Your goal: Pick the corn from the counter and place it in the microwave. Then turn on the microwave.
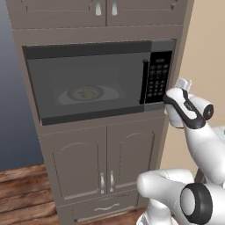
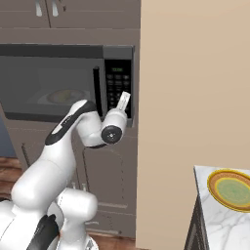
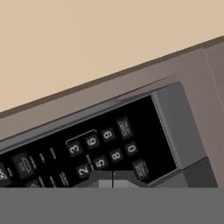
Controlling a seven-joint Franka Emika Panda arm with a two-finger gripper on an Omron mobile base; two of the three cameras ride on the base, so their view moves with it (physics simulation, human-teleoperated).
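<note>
The microwave (image 1: pixel 88 79) is built into brown cabinetry and its dark glass door is closed. Through the glass I see the white plate (image 1: pixel 70 96) with the small yellow corn (image 1: pixel 89 92) on it. My gripper (image 1: pixel 180 82) (image 2: pixel 125 99) is shut and empty, right at the lower right part of the black keypad (image 1: pixel 158 79). In the hand view the closed fingertips (image 3: pixel 113 180) sit just below the number keys (image 3: pixel 100 151), close to the panel. The counter (image 2: pixel 219 224) shows as a pale marble corner at the lower right of the right base view.
An orange-rimmed round dish (image 2: pixel 233 188) lies on the counter corner. A beige wall (image 2: pixel 195 97) stands right beside the microwave's right edge. Brown panelled cabinet doors (image 1: pixel 105 162) are below the microwave and more above. Wooden floor (image 1: pixel 22 193) lies at the lower left.
</note>
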